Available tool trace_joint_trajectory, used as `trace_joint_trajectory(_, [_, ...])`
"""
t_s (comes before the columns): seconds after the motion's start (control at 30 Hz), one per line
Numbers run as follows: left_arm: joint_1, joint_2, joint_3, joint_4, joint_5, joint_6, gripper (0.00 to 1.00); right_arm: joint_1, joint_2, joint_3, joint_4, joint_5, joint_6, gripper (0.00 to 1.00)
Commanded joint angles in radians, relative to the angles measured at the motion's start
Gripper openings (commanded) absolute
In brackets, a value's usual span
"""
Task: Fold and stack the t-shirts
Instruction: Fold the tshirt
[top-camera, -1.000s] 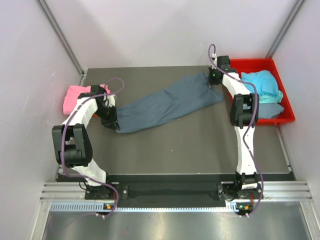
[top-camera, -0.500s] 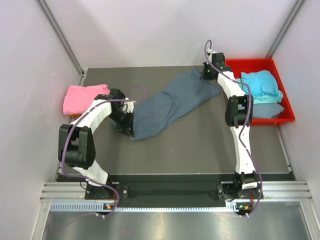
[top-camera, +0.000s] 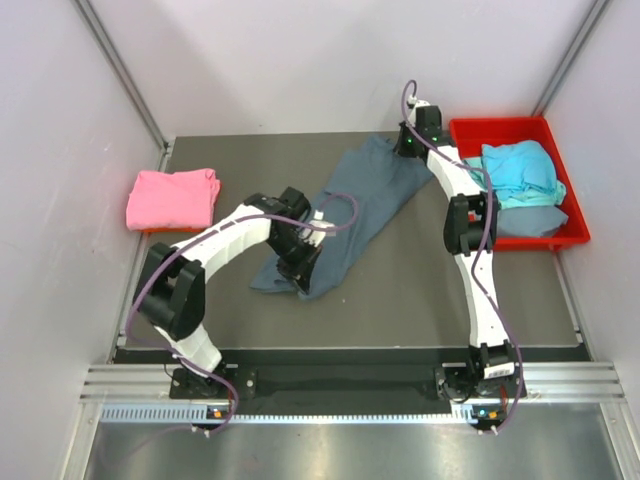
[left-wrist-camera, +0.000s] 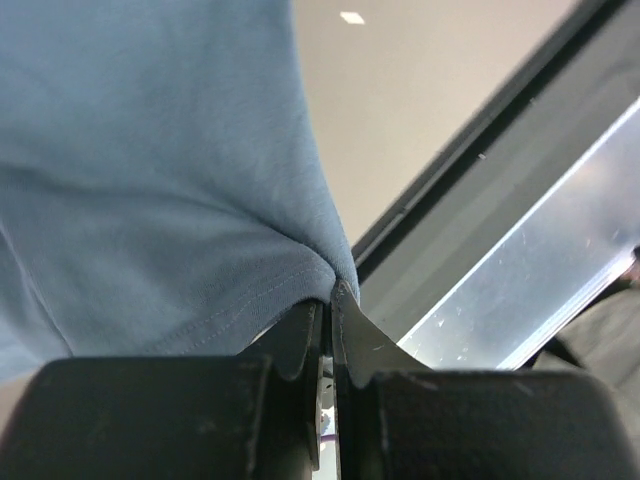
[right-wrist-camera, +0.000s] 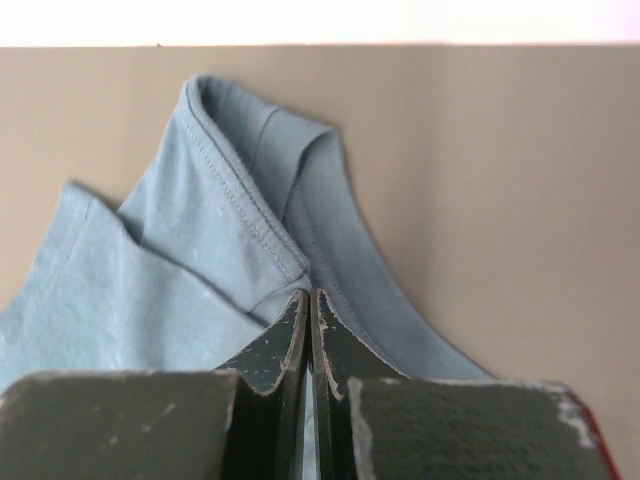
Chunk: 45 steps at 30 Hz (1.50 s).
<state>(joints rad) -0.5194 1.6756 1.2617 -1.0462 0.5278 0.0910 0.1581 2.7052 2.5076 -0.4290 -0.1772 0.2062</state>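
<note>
Your left claw (left-wrist-camera: 328, 295) is pinching shut on a hemmed edge of the slate blue-grey t-shirt (top-camera: 350, 205), with the cloth hanging over and beyond its fingers. Your right claw (right-wrist-camera: 310, 295) is also clamping shut on that same t-shirt, biting a stitched fold at its other end.

The right claw is working just beside the far corner of the red bin (top-camera: 575, 225), on the side facing the tabletop (top-camera: 420, 290). The left claw is holding its end well apart from the bin and nearer the arm bases than the bin is. Between them the t-shirt is spread fairly wide and flat, bunching only toward the left claw.

You are most likely straightening the t-shirt before folding it. While doing so:
- Be holding both pinches closed, since each one looks like a thin bite on an edge.
- Be bringing the left end in toward the right one, without hauling on the cloth.
- Be lowering both ends together so the cloth lands flat.
- Be steering the right end clear of the bin wall.

The turquoise t-shirt (top-camera: 520, 165) is lying inside the bin. The pink t-shirt (top-camera: 172, 197) is resting folded at the side of the tabletop opposite the bin.
</note>
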Motion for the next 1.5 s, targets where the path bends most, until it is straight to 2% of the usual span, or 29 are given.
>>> trace_joint_trajectory(0.0, [-0.066,0.010,0.051,-0.031,0.047,0.036,0.00,0.021,0.013,0.069,0.087,0.016,0.015,0.00])
trace_joint_trajectory(0.4, [-0.335,0.127,0.222,-0.023,0.052,0.027,0.00,0.057,0.077,0.138,0.197,0.013,0.055,0.00])
trace_joint_trajectory(0.7, [-0.455,0.205,0.307,0.000,0.060,0.007,0.00,0.055,0.071,0.151,0.240,0.034,0.062,0.00])
trace_joint_trajectory(0.77, [-0.459,0.213,0.327,0.000,0.048,0.009,0.03,0.041,0.053,0.148,0.227,0.038,0.052,0.11])
trace_joint_trajectory(0.8, [-0.461,0.214,0.341,0.000,0.041,0.009,0.16,0.034,0.030,0.145,0.225,0.041,0.045,0.22])
trace_joint_trajectory(0.83, [-0.462,0.213,0.349,0.002,0.026,0.013,0.24,0.028,0.018,0.143,0.230,0.042,0.039,0.41])
trace_joint_trajectory(0.9, [-0.467,0.207,0.370,0.002,-0.006,0.019,0.36,0.003,-0.028,0.142,0.236,0.039,0.012,0.51])
trace_joint_trajectory(0.93, [-0.468,0.205,0.376,0.000,-0.009,0.030,0.48,-0.006,-0.048,0.134,0.243,0.041,0.006,0.61])
trace_joint_trajectory(0.97, [-0.472,0.202,0.386,0.000,-0.018,0.033,0.53,-0.024,-0.071,0.120,0.246,0.042,0.001,0.63])
trace_joint_trajectory(1.07, [-0.476,0.194,0.426,-0.002,-0.038,0.047,0.59,-0.054,-0.171,0.076,0.199,0.042,-0.002,0.66])
trace_joint_trajectory(1.17, [-0.473,0.177,0.469,0.002,-0.107,0.052,0.64,-0.077,-0.315,-0.039,0.121,0.028,0.031,0.68])
trace_joint_trajectory(1.27, [-0.455,0.136,0.466,0.012,-0.202,0.032,0.68,-0.092,-0.500,-0.252,0.027,-0.059,0.120,0.69])
trace_joint_trajectory(1.3, [-0.444,0.106,0.428,0.027,-0.225,0.015,0.68,-0.095,-0.607,-0.405,0.010,-0.091,0.142,0.70])
trace_joint_trajectory(1.33, [-0.427,0.090,0.403,0.037,-0.253,-0.002,0.68,-0.095,-0.660,-0.485,-0.025,-0.154,0.165,0.68])
trace_joint_trajectory(1.43, [-0.299,0.026,0.294,0.083,-0.249,-0.088,0.68,-0.095,-0.869,-0.825,-0.021,-0.307,0.266,0.66])
trace_joint_trajectory(1.47, [-0.218,0.015,0.271,0.093,-0.247,-0.137,0.68,-0.089,-0.921,-0.911,-0.011,-0.336,0.318,0.66])
